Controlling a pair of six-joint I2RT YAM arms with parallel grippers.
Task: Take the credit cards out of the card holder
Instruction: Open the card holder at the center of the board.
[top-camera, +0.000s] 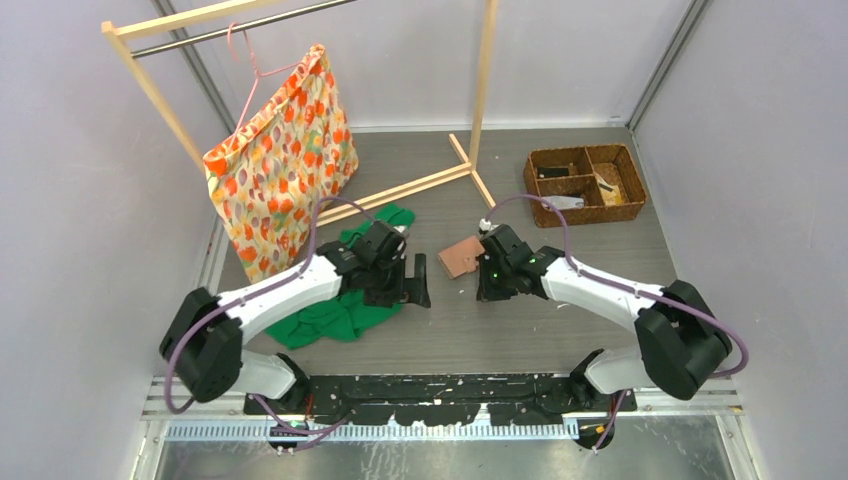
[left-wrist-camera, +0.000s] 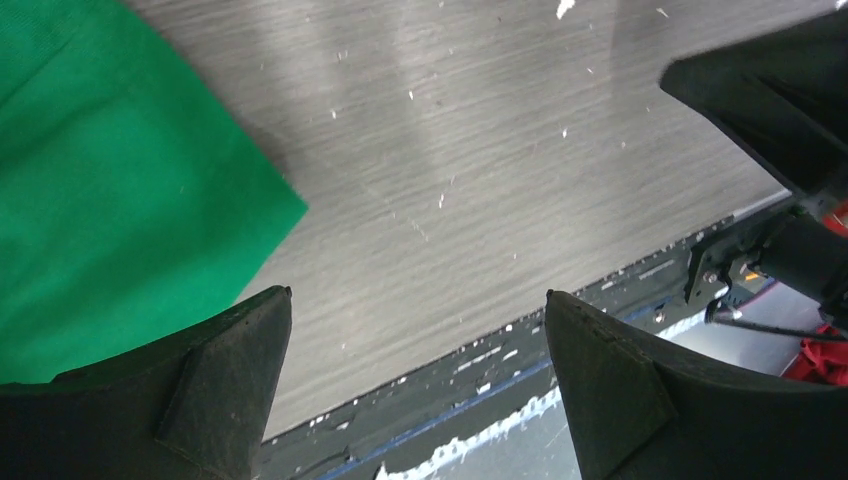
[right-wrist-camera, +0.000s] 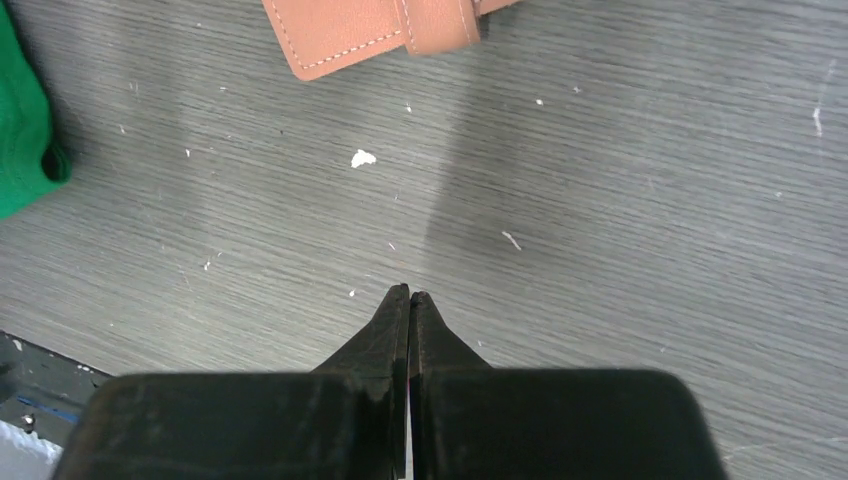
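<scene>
Top view, left to right. Wooden rack (top-camera: 480, 90) at the back with a patterned bag (top-camera: 280, 165) hung on it, at 10 o'clock on the worktop (top-camera: 560, 300). Green cloth (top-camera: 330, 315) lies crumpled under the left arm. The left pincer (top-camera: 415, 285) is at the cloth's 3 o'clock edge, jaws wide apart and nothing between them. In its wrist view the cloth fills 9 to 10 o'clock, with bare worktop between the tips.

The card holder (top-camera: 461, 256) lies flat and folded near mid-worktop, between the two pincers. The right pincer (top-camera: 485, 290) sits at its 5 o'clock, near but apart, tips pressed together and empty. In the right wrist view the holder (right-wrist-camera: 370, 25) is at 12 o'clock, cut by the top edge, strap across it. A wicker basket (top-camera: 531, 185) with compartments sits at 2 o'clock.
</scene>
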